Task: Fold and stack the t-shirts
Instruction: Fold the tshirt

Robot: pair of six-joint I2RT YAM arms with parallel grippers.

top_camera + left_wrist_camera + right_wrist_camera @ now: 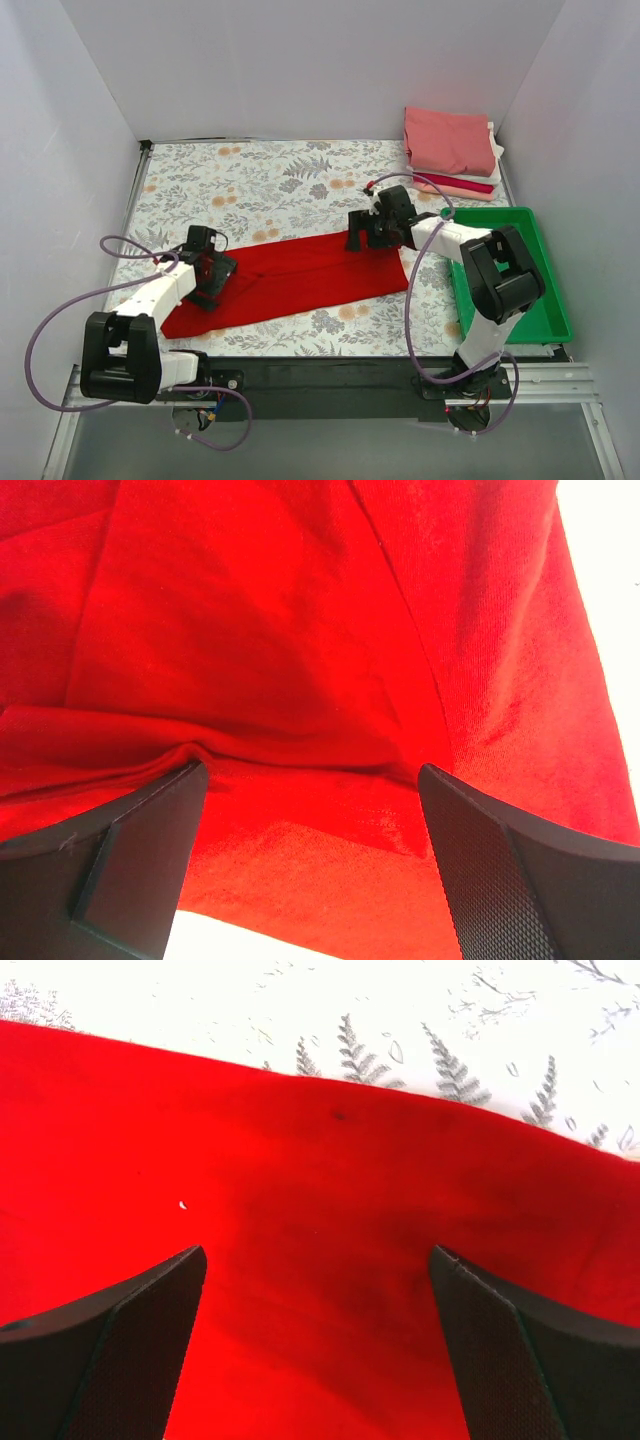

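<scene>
Two arms, two grippers. Nearest: the left gripper [310,780] is sitting low over the near-left end of the red t-shirt [290,275]. Its fingers are standing spread, with creased cloth showing between them and nothing pinched.

The shirt is lying on the table [250,180] as one long band, its long axis slanting from near-left to far-right across the middle.

Farther along, the right gripper [318,1260] is hanging over the far-right end. Its jaws are likewise standing wide, and the shirt's far edge is lying just ahead of the fingertips.

Each arm is covering its own end. Judging by this, the next fold is calling for both ends being pinched at once.

One green tray [540,320] is lying beside the right arm.

Farthest, in the far-right corner, is one stack of folded t-shirts [450,140]. I am counting four layers as far as they show: salmon-pink on top, then white, crimson and peach. Five shirts in all.
</scene>
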